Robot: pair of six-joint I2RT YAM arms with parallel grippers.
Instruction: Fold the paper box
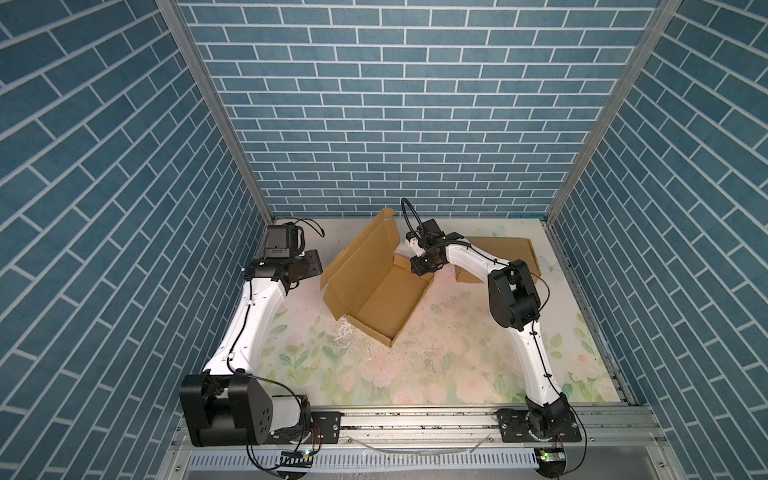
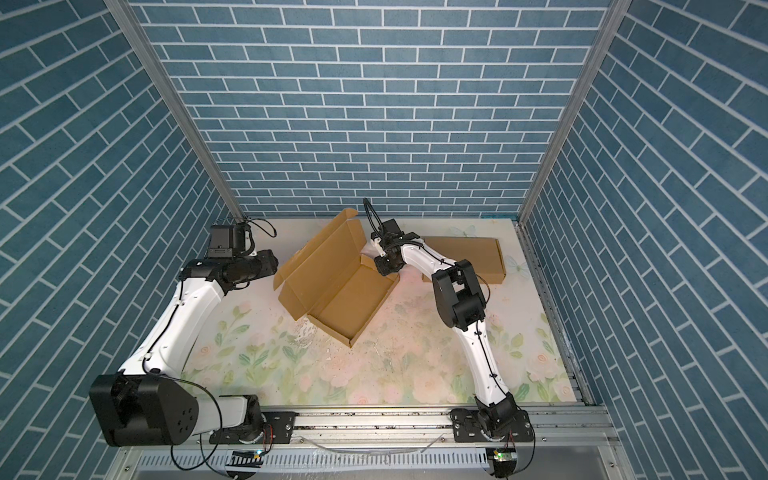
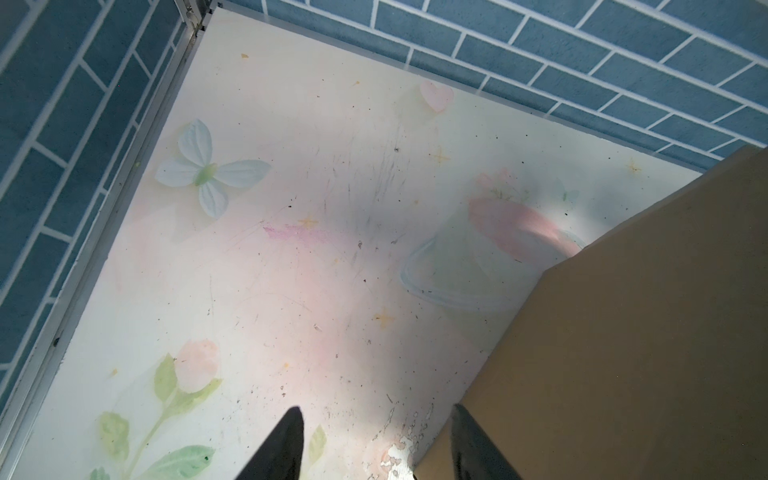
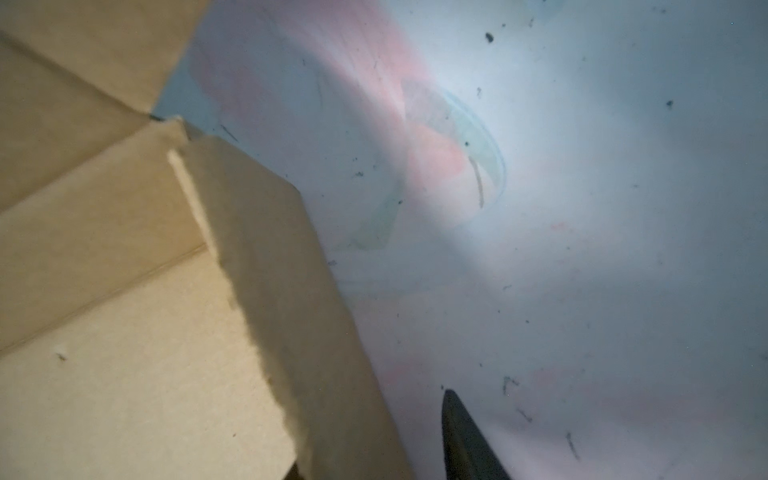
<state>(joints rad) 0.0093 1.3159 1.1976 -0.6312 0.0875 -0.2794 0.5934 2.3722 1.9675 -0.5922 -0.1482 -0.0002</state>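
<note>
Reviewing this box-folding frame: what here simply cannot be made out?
- Right gripper jaws: in the right wrist view the paper box flap hides one finger; open or gripping, cannot tell.
- Its fingertips in both top views: under its own wrist.
- Second box: right arm covers part of it in both top views.
- Left gripper: left wrist view's edge cuts off its fingers.

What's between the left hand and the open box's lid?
Nothing visible. The left hand is open right beside the raised lid of the open box; bare table and a bit of the lid show between its fingers. The second box lies at the far right, out of the way.
</note>
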